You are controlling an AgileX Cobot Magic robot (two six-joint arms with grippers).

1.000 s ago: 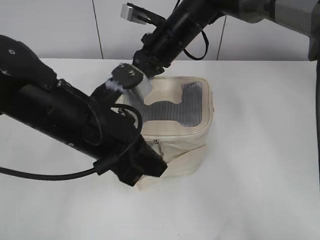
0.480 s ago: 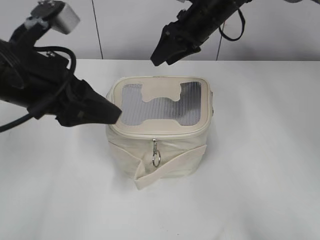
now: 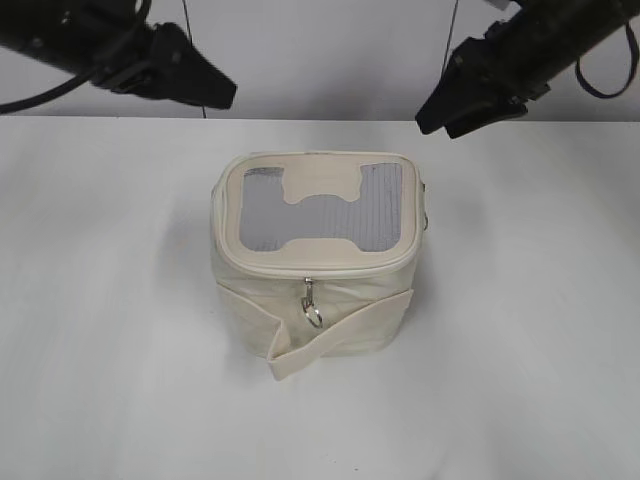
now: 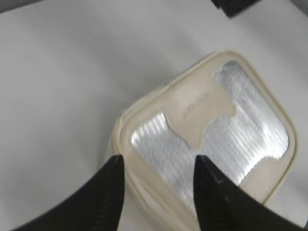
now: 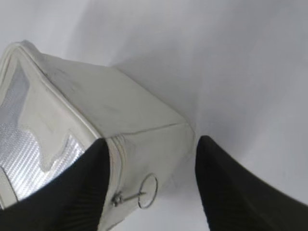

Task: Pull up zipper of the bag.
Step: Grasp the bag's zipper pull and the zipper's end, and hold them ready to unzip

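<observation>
While both arms are hovering clear, the bag is sitting mid-tabletop in the exterior view, its zipper appearing closed along the front rim. Left wrist view: the left tool is gaping wide above the lid. Right wrist view: the right tool is spread, empty, beside a ring pull. Little seems left.

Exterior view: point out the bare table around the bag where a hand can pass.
Bare table lies left, right and in front of the bag. Tighter at the rear, where the left claw and right claw hang, open, above the back corners.
</observation>
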